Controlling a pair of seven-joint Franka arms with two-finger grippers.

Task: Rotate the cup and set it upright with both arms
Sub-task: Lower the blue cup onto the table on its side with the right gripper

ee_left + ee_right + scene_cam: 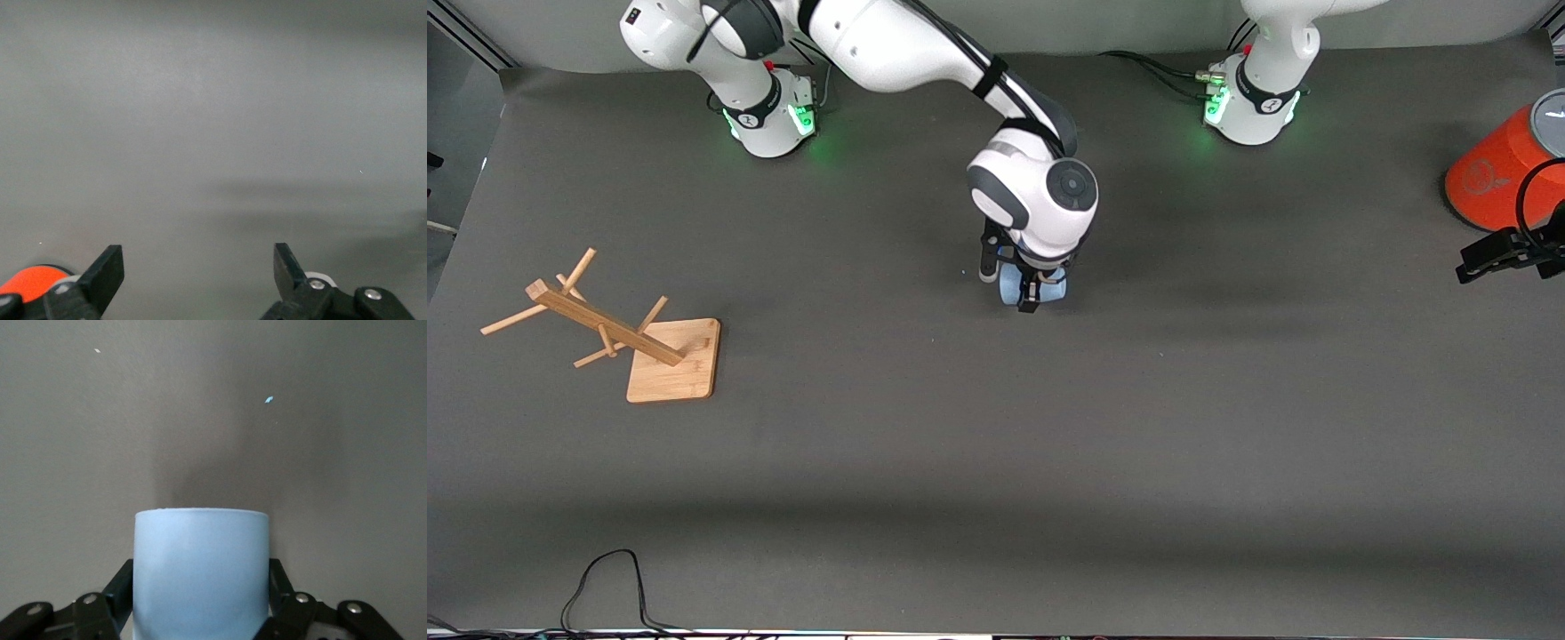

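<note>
Most of the dark grey table mat [996, 462] is open, so the whole stretch nearer the front camera is free to sweep through. Mid-table is taken up: the right gripper [1035, 286] has its fingers pressed on both sides of the small pale blue tumbler [1009, 286], with the wrist stacked right above it. The upright bamboo peg rack [618, 331] blocks the right arm's end. The left gripper [1494, 255], jaws apart, waits beside the orange-red cylinder with grey lid [1498, 173] at the left arm's end.
</note>
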